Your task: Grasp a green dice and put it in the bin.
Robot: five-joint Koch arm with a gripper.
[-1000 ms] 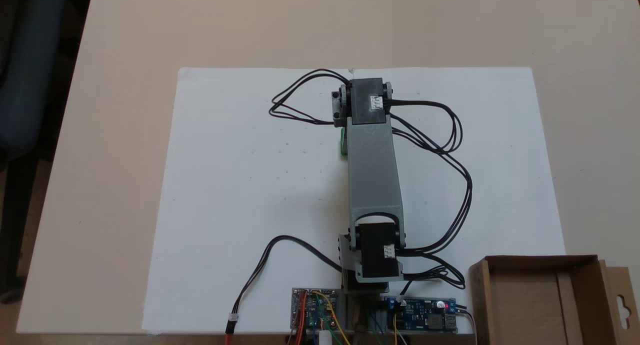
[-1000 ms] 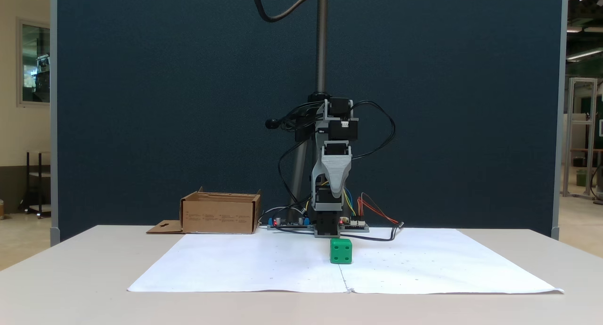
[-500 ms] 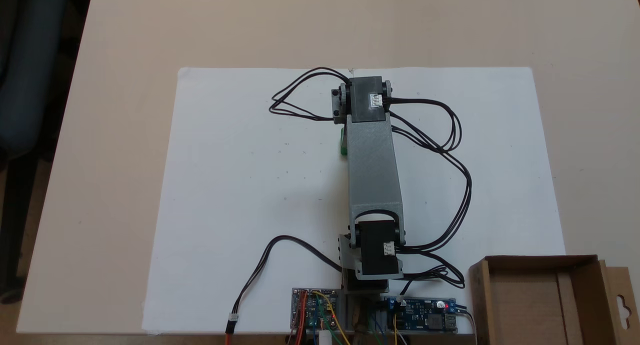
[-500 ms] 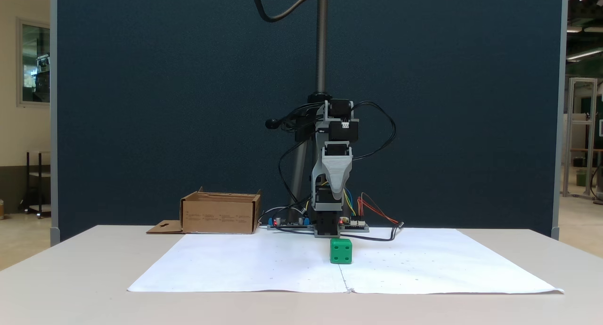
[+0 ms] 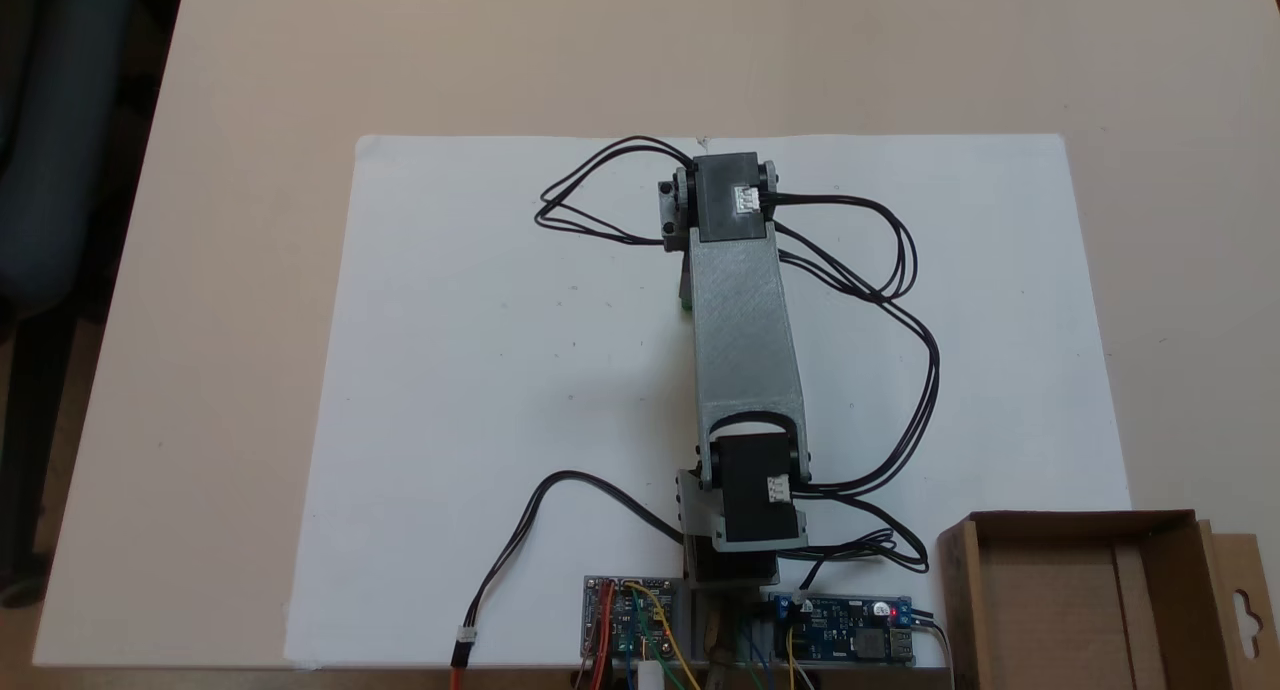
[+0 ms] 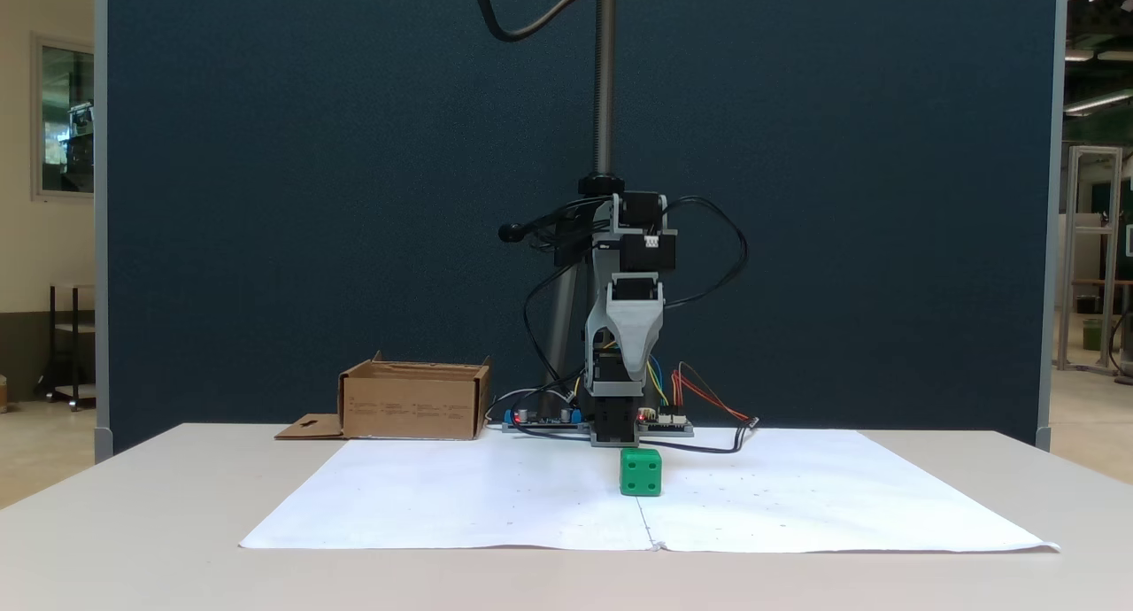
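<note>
Sitting on the white paper sheet [image 6: 496, 496] nearest the front camera, the green dice [image 6: 641, 472] rests alone on the table [image 6: 133, 540], untouched. Behind and above the dice hang the arm's fingers [image 6: 630, 363], well clear of it; whether they are spread or pressed together cannot be told. Farther back from the dice, off to the left in this view, stands the bin [image 6: 413, 403], beside the circuit boards [image 6: 540, 419].

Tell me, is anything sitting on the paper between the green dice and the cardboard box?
Nothing loose lies between them. The green dice rests on the white paper, and the bin stands off the paper's far corner. The arm's base and circuit boards sit beside the bin, close to that route.
</note>
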